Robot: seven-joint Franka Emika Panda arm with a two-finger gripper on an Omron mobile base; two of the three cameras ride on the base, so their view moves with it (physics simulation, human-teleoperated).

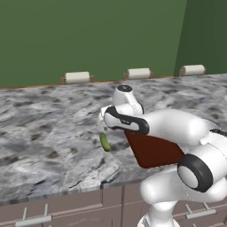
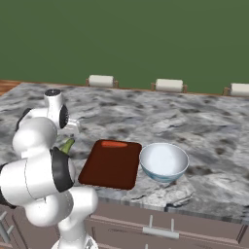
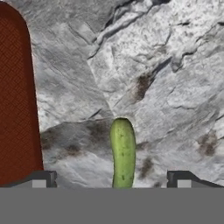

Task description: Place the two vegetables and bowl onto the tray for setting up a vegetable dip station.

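A: What lies on the grey marbled counter?
B: A small green cucumber piece rests on it, just left of a dark reddish-brown tray.

A: Where is the robot?
B: Its white arm rises from the lower right and covers much of the tray. The hand sits right above the cucumber; its two open fingertips can be made out.

A: And behind?
B: A green wall, with three pale rolls along the counter's far edge

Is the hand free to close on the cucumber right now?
Not yet; the hand must come down first. The cucumber lies alone on the counter, below the open hand fingertips, with the tray off to one side and nothing between.
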